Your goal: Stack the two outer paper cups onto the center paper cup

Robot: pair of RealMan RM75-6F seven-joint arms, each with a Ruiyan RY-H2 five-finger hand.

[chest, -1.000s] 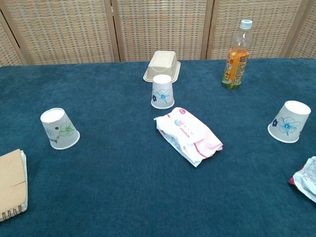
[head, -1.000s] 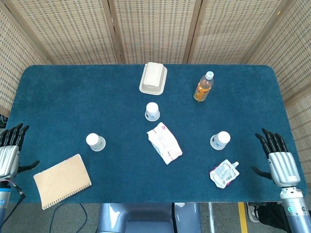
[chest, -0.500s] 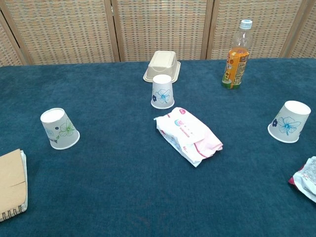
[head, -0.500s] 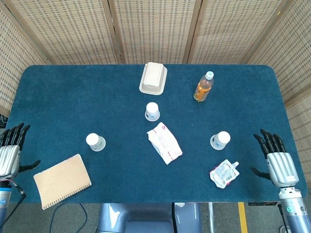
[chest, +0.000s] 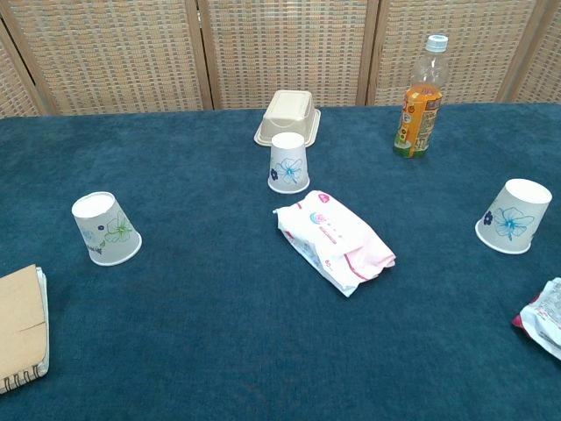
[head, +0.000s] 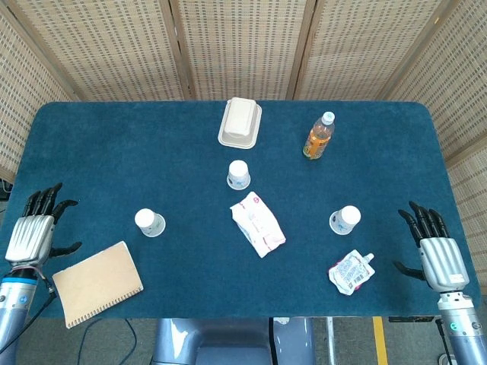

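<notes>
Three white paper cups stand upside down on the blue table. The center cup is near the middle, the left cup and the right cup lie nearer the front. My left hand hovers open at the table's left edge, well left of the left cup. At the right edge my right hand is open too, right of the right cup. Neither hand shows in the chest view.
A wipes pack lies between the cups. A beige lidded box and an orange drink bottle stand at the back. A notebook lies front left, a pouch front right.
My left hand has moved inward to the right and slightly up, over the table's left edge. The right hand has barely shifted. The cups have not moved.
</notes>
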